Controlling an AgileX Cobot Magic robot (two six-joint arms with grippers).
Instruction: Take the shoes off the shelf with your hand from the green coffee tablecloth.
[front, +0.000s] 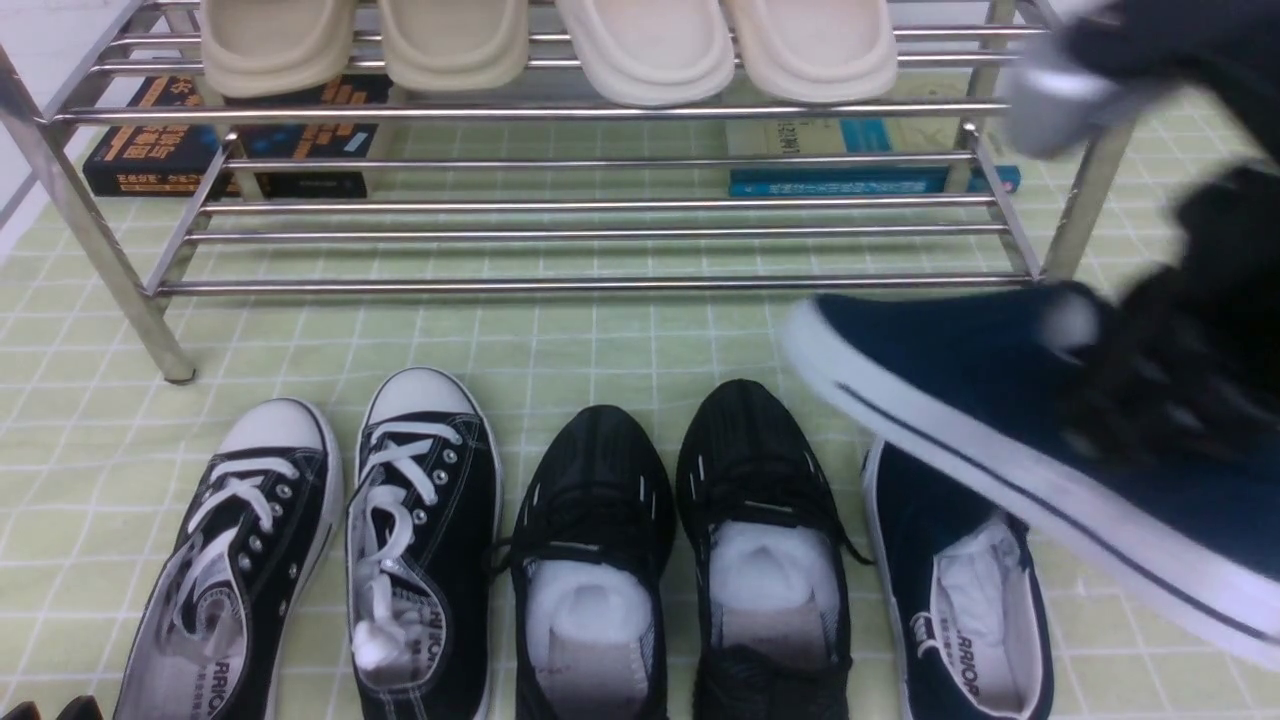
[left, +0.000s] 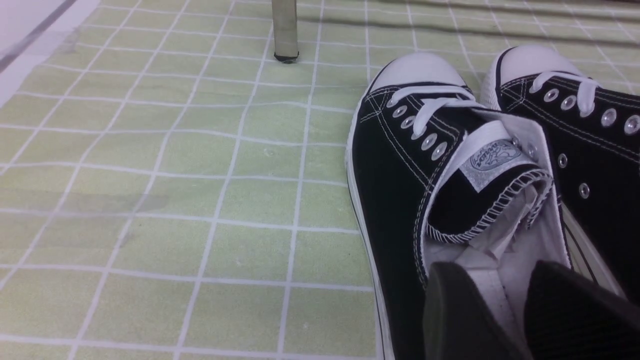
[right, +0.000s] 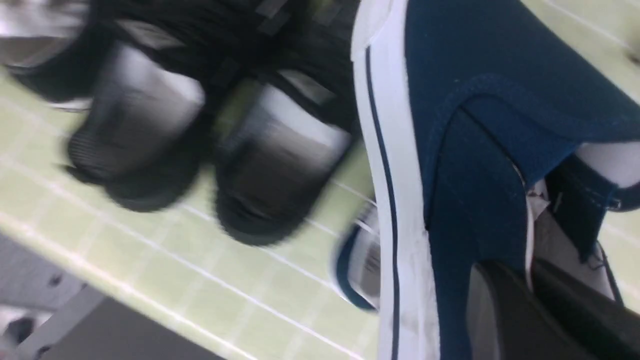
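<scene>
R gripper (right: 532, 310) pinches the collar of one navy slip-on (right: 475, 150), prob. the only edge thin enough, and holds it tilted in the air. Its mate (front: 950, 590) lies just below on the green tablecloth (front: 620, 340). Shelf (front: 600, 205) is beyond. L gripper (left: 505, 285) is open.

Green surface (left: 15, 15), grey floor (right: 125, 340), even light

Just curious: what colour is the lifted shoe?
The slip-on is navy blue, white sole with a dark stripe; best in front view.
</scene>
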